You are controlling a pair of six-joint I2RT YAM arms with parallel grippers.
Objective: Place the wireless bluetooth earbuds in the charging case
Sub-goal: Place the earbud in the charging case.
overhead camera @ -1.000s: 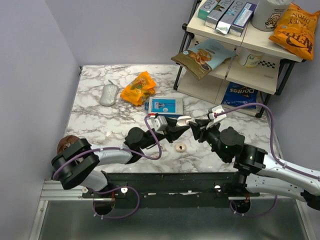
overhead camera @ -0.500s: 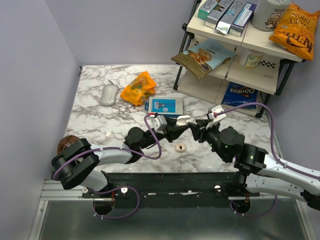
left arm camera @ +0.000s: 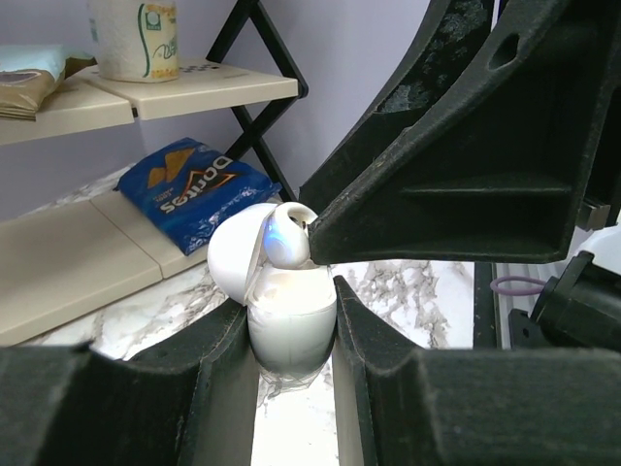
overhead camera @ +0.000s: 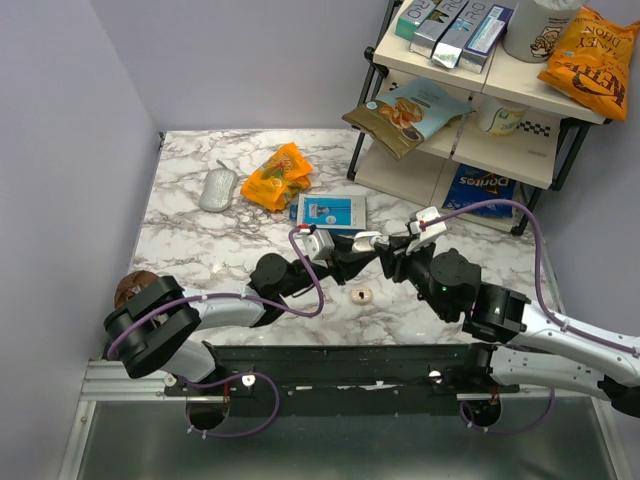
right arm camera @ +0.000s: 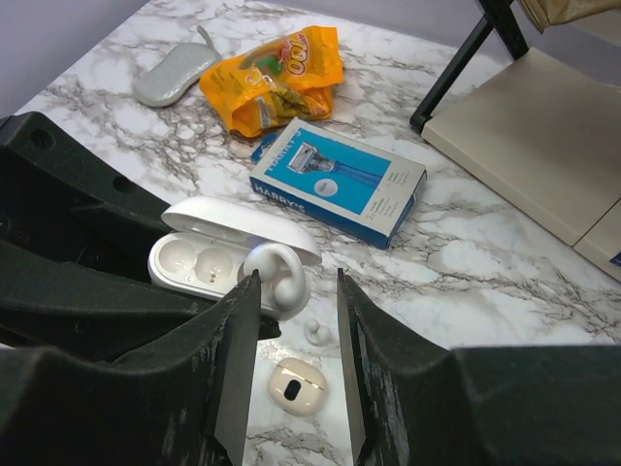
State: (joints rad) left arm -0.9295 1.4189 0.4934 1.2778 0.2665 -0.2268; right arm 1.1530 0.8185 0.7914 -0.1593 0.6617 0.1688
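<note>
The white charging case (right arm camera: 194,264) has its lid (right arm camera: 243,223) open, and my left gripper (left arm camera: 288,301) is shut on its body (left arm camera: 288,335). Its two sockets look empty. A white loop-shaped earbud (right arm camera: 278,272) rests at the case's right end, also seen as the earbud (left arm camera: 288,238) on the rim. My right gripper (right arm camera: 297,282) straddles it, open, with a gap on the right side. A second small white earbud (right arm camera: 294,385) lies on the marble below, the same earbud (overhead camera: 361,295) from above. Both grippers meet at the table's middle (overhead camera: 370,246).
A blue-and-white box (right arm camera: 340,180), an orange snack bag (right arm camera: 277,78) and a flat grey pad (right arm camera: 175,76) lie behind the case. A shelf rack (overhead camera: 480,110) with a Doritos bag (left arm camera: 189,184) stands at the right. A brown lump (overhead camera: 130,288) sits at the left edge.
My right arm has shifted slightly left toward the case. The left gripper and the case have stayed put.
</note>
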